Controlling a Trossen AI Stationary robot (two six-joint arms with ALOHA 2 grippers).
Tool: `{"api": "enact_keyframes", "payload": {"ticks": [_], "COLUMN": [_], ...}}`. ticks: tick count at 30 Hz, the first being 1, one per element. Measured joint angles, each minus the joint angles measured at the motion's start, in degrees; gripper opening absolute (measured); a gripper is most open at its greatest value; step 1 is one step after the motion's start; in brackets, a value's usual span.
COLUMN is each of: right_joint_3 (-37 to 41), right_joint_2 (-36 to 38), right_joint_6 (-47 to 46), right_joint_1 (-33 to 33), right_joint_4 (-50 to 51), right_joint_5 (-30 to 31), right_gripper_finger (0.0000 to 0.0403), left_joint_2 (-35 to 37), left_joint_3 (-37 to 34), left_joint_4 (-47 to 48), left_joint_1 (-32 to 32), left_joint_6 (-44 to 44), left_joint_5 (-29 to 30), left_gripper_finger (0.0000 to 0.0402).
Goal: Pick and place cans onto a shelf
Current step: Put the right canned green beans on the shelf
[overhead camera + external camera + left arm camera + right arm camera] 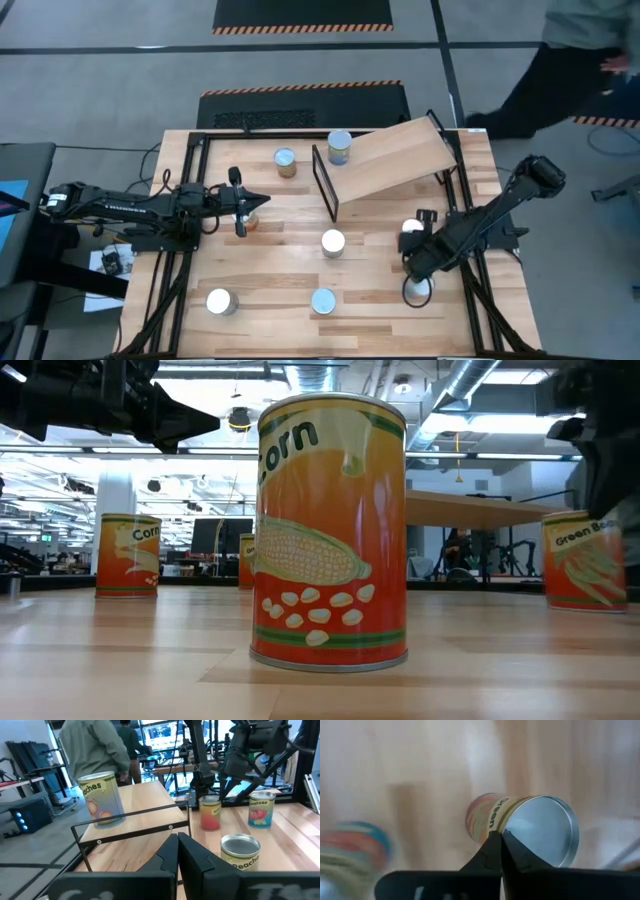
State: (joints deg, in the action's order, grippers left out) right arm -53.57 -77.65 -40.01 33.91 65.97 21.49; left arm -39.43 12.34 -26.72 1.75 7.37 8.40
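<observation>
The shelf [395,150] is a tilted light-wood board with a black end frame [325,182], at the table's far side. One can [340,147] stands on its lower end, and it also shows in the left wrist view [102,800]. Other cans stand upright on the table [286,160] [333,242] [411,227] [323,301] [221,301]. My left gripper [262,203] [177,845] is shut and empty, raised above an orange can [252,224]. My right gripper [501,840] is shut, close over a green-beans can [417,290] [530,827]. My right gripper's shut fingertips [495,845] show against the rim of the green-beans can's silver top [540,827], coming from above at a slant. I cannot tell whether they touch it. The can stands upright on the table.
The slatted tabletop has black metal rails along its left [190,200] and right [480,270] sides. A person [570,60] walks beyond the far right corner. In the low view a corn can [330,530] stands close in front, and others stand left [128,555] and right [585,560].
</observation>
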Motion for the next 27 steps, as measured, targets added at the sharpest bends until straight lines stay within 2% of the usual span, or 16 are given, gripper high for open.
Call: {"api": "enact_keyframes", "payload": {"ticks": [7, 14, 18, 21, 27], "right_joint_3": [-12.13, -25.07, -31.22, -34.21, -34.99], "right_joint_2": [-0.43, -0.46, -0.46, -0.32, -0.84], "right_joint_6": [10.65, 29.87, 42.79, 51.68, 66.09], "right_joint_1": [0.09, -5.13, -12.93, -21.88, -40.04], "right_joint_4": [-0.97, -0.42, 0.88, 1.10, 0.88], "right_joint_5": [0.67, 7.03, 8.64, 8.10, -0.37], "right_gripper_finger": [0.0005, 0.0008, 0.0004, 0.0004, 0.0005], "left_joint_2": [-0.01, 0.01, -0.01, -0.01, 0.00], "left_joint_3": [0.00, 0.00, 0.02, 0.02, 0.02], "left_joint_4": [0.04, 0.07, 0.09, 0.11, 0.39], "left_joint_1": [-0.01, -0.01, -0.01, 0.01, -0.01], "left_joint_6": [-0.08, -0.08, -0.08, -0.08, -0.08], "left_joint_5": [0.00, 0.00, 0.00, 0.00, 0.00], "left_gripper_finger": [0.0000, 0.0000, 0.0000, 0.0000, 0.0000]}}
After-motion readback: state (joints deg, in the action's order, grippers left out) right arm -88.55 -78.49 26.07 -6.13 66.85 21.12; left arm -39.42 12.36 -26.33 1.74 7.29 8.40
